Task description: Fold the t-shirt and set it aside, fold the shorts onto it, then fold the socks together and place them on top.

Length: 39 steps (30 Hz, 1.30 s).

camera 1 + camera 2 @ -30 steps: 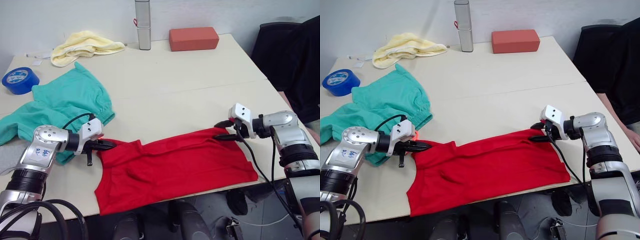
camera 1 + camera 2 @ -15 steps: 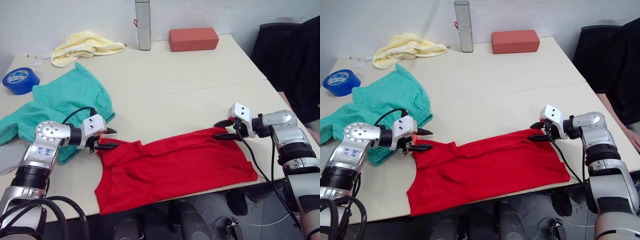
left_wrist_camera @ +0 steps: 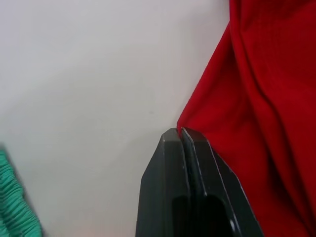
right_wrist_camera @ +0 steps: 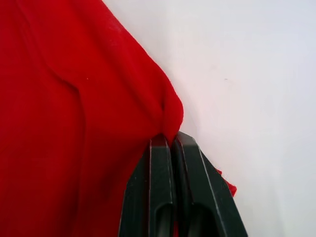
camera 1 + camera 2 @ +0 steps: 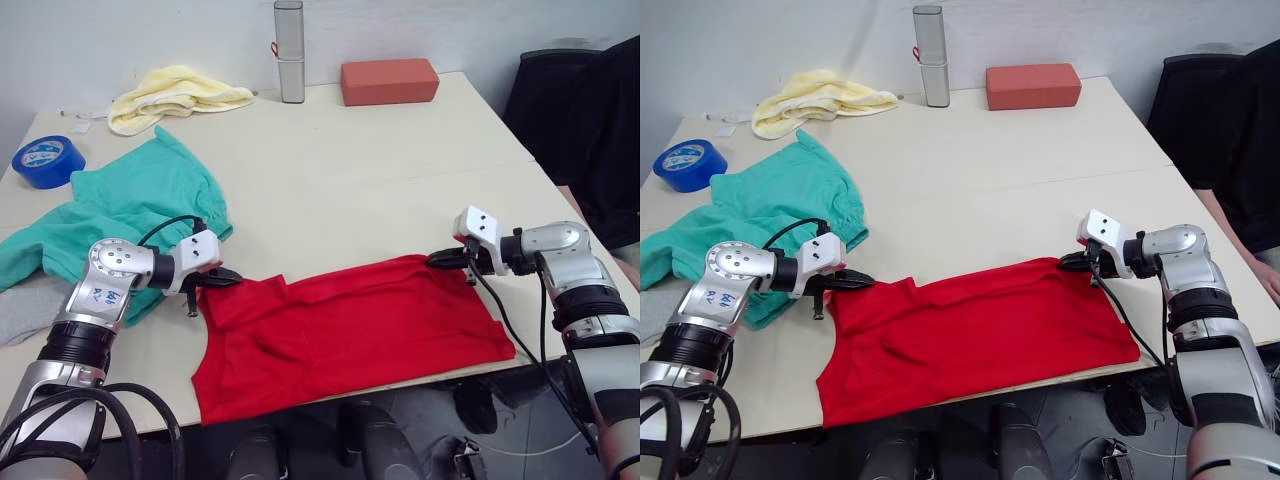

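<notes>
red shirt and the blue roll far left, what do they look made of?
The t-shirt: soft matte knit, probably cotton; it creases and bunches where the left gripper and right gripper pinch its corners. The blue roll: looks like adhesive tape, smooth with a slight sheen, a printed label on its top face; the exact material is unclear.

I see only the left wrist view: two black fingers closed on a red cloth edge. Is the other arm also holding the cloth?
Observer: Yes. The right gripper is shut on the far edge of the t-shirt, at its right end.
Operator: Where on the shirt is my left gripper?
Observer: The left gripper pinches the far edge at the left end.
Operator: What green thing is at my corner?
Observer: The shorts, lying spread beside the left arm, apart from the t-shirt.
</notes>
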Motion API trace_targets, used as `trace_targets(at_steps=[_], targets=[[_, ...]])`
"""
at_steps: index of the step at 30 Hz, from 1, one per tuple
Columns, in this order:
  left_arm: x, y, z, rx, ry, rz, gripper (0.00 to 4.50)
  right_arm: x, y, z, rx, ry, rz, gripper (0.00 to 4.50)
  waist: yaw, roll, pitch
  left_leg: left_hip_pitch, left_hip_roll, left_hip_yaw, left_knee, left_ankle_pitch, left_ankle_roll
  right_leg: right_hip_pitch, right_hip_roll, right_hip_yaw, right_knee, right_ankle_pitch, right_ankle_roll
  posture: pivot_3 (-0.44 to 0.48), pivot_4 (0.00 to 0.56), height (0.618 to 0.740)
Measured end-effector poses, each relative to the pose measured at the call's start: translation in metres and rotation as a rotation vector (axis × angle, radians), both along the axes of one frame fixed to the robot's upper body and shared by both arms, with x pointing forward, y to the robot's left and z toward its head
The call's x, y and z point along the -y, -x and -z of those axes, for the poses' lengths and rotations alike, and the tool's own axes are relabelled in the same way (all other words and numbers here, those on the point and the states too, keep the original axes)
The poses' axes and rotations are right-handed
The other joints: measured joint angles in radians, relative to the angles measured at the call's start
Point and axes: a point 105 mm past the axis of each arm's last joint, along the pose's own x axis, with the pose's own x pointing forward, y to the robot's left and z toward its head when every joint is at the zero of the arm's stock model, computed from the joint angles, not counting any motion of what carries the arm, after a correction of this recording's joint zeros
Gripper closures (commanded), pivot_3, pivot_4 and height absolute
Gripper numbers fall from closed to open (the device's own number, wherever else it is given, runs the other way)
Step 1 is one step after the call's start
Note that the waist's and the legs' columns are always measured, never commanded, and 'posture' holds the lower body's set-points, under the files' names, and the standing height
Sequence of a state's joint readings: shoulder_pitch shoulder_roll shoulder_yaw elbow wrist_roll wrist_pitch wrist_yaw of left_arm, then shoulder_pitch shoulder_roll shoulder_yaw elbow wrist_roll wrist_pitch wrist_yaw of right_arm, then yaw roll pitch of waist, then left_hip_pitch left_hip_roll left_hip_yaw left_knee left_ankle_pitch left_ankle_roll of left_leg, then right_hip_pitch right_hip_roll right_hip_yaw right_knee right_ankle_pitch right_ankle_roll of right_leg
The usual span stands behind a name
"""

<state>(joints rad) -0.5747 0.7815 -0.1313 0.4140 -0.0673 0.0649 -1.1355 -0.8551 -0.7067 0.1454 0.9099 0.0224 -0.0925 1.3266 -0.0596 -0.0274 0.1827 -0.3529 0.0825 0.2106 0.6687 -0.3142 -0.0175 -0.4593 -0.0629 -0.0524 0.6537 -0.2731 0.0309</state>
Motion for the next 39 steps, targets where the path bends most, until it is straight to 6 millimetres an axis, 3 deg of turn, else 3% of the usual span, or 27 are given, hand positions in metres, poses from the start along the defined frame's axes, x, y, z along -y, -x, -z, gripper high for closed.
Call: trace_targets(at_steps=[7, 14, 15, 17, 21, 25, 28, 34, 39], targets=[[-0.01, -0.014, -0.002, 0.043, 0.045, -0.156, 4.48, 0.005, -0.006, -0.002, 0.058, 0.001, 0.055, 4.49, 0.0, 0.0, 0.0, 0.0, 0.0, 0.0, 0.0, 0.0, 0.0, 0.0, 0.0, 0.0, 0.0, 0.0, 0.0, 0.0, 0.15, 0.74], [-0.012, -0.016, -0.002, 0.079, 0.061, -0.198, 4.48, 0.009, -0.006, -0.002, 0.073, -0.024, 0.088, 4.49, 0.0, 0.0, 0.0, 0.0, 0.0, 0.0, -0.001, 0.0, 0.0, 0.0, 0.0, 0.0, 0.0, 0.0, 0.0, 0.0, 0.15, 0.74], [-0.012, -0.016, -0.002, 0.082, 0.075, -0.203, 4.3, 0.01, -0.005, -0.001, 0.062, -0.036, 0.094, 4.0, 0.0, 0.0, 0.0, 0.0, 0.0, 0.0, -0.001, 0.0, 0.0, 0.0, 0.0, 0.0, 0.0, 0.0, 0.0, 0.0, 0.15, 0.74], [-0.011, -0.016, -0.002, 0.078, 0.126, -0.234, 3.9, 0.011, -0.001, -0.001, 0.045, -0.058, 0.089, 3.54, 0.002, 0.0, 0.0, -0.001, 0.001, 0.0, -0.001, 0.0, 0.0, -0.001, 0.0, 0.0, 0.0, 0.0, 0.0, 0.0, 0.15, 0.74], [-0.012, -0.017, -0.015, 0.126, 0.185, -0.233, 2.63, 0.016, 0.004, -0.001, 0.061, -0.094, 0.087, 2.11, 0.002, 0.0, 0.0, -0.002, 0.0, 0.0, -0.001, 0.0, 0.0, -0.002, 0.001, -0.001, -0.001, 0.0, 0.0, 0.0, 0.15, 0.74], [-0.002, -0.011, -0.039, 0.117, 0.35, -0.18, 2.63, 0.027, 0.016, -0.021, 0.102, -0.187, 0.053, 2.11, 0.003, 0.0, 0.0, -0.003, 0.0, 0.0, -0.001, 0.0, 0.0, -0.002, 0.001, -0.001, -0.001, 0.0, 0.0, 0.0, 0.15, 0.74], [0.008, -0.002, -0.047, 0.042, 0.43, -0.147, 2.63, 0.026, 0.028, -0.041, 0.13, -0.275, 0.008, 2.11, 0.002, 0.0, 0.0, -0.002, 0.0, 0.0, -0.001, 0.0, -0.001, -0.002, 0.002, 0.0, -0.001, 0.0, 0.0, 0.0, 0.15, 0.74], [0.016, 0.011, -0.03, -0.126, 0.476, -0.171, 2.63, 0.002, 0.065, -0.03, 0.027, -0.356, -0.078, 2.11, 0.004, 0.0, 0.0, -0.002, 0.0, -0.002, -0.002, 0.0, -0.003, -0.002, 0.002, -0.001, -0.001, 0.0, -0.001, 0.0, 0.15, 0.74], [0.023, 0.012, -0.018, -0.215, 0.441, -0.208, 2.63, -0.013, 0.078, -0.03, -0.006, -0.38, -0.104, 2.11, 0.006, 0.0, 0.001, -0.002, -0.001, -0.002, -0.002, 0.0, -0.002, -0.002, 0.002, -0.001, -0.001, 0.0, -0.001, 0.0, 0.15, 0.74]])
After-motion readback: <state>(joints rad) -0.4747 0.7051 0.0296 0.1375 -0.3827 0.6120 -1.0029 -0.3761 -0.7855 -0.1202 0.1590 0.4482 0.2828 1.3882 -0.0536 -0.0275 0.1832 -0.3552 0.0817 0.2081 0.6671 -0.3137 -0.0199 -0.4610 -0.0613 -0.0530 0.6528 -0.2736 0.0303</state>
